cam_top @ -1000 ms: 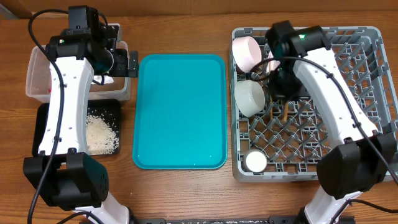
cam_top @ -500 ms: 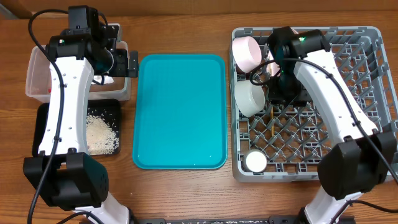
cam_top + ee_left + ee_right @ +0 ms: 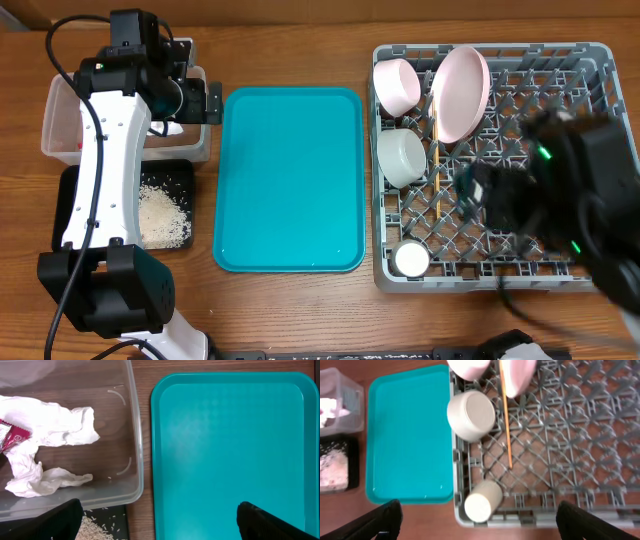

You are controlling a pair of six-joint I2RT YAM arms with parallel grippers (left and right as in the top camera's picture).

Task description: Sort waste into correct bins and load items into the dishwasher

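Dishes fill the left side of the grey rack (image 3: 590, 70) at the right of the table (image 3: 300, 310). A pink plate (image 3: 462, 92) stands on edge at the back, and a pink cup (image 3: 396, 85) lies in the back-left corner just beside it. A pale bowl (image 3: 402, 157) sits in front of that cup, and a small white cup (image 3: 411, 260) lies near the front-left corner. A thin wooden chopstick (image 3: 436, 150) lies along the lattice from the plate's left rim toward the front. It may be two lying together, as the views show only one line.

At the left of the table, the clear tub (image 3: 136, 435) holds crumpled tissue (image 3: 55, 420) and a red wrapper (image 3: 12, 435) at its left edge. The black tray (image 3: 185, 175) in front of the tub holds a heap of rice (image 3: 165, 215). A teal tray (image 3: 290, 180) lies between the bins and the rack.

The left gripper (image 3: 157, 522) hangs above the tub's right wall, its fingers spread wide and holding nothing. The right arm (image 3: 570, 200) is a blur over the right half of the rack. Its wrist view shows the right gripper (image 3: 477, 520) high above the rack's front edge, also spread wide and empty.
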